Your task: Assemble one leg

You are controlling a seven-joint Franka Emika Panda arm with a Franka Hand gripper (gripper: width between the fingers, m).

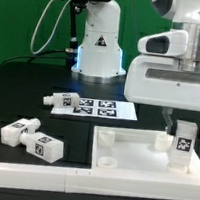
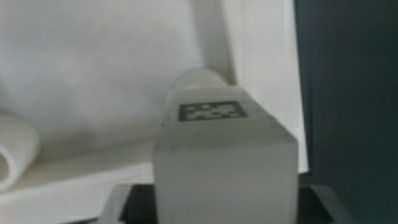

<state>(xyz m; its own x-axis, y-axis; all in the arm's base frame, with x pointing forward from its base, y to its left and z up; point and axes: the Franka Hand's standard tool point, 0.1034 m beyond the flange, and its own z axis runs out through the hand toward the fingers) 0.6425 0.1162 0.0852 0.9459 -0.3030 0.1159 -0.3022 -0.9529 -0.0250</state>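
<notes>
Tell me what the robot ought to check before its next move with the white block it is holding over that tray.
1. Leg gripped by the end effector: ok, a finger on each side.
2. Leg upright: ok.
3. Leg above a corner of the white panel: ok in the exterior view.
4. Leg's lower end lined up with its seat on the panel: looks ok in the exterior view.
5. Spare legs out of the way: ok, they lie apart on the exterior view's left.

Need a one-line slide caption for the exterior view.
Gripper holds the leg upright at the white panel's corner; three spare legs lie loose nearby.
</notes>
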